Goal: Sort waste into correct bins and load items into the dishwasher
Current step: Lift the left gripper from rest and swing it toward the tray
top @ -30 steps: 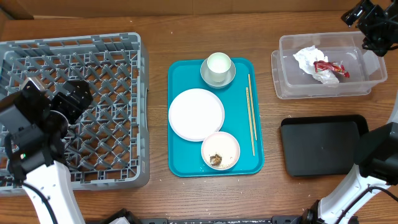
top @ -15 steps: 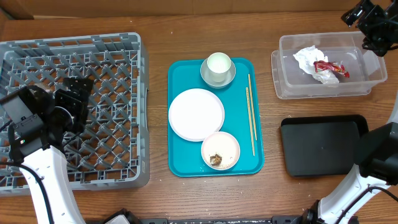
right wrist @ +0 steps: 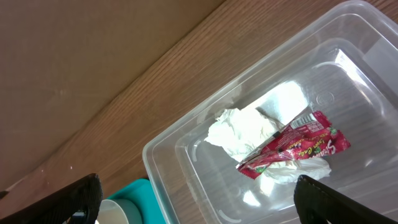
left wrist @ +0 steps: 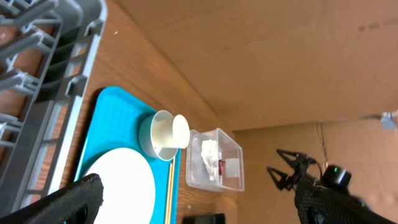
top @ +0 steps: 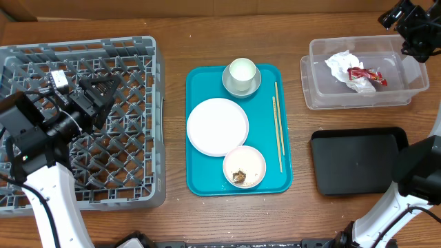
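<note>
My left gripper hovers open over the grey dishwasher rack, holding nothing. To its right on the teal tray lie a white plate, a white cup standing in a small bowl, a second bowl with brown scraps, and chopsticks. The clear tub holds a crumpled napkin and a red wrapper. My right gripper hangs open and empty above the tub's far right corner. The right wrist view looks down on the napkin and wrapper.
A shallow black tray lies in front of the clear tub at the right. A cardboard wall runs along the back of the wooden table. The rack fills the left side.
My left gripper has swung up and to the right over the rack, now facing the teal tray. The right arm and all objects stay put.
</note>
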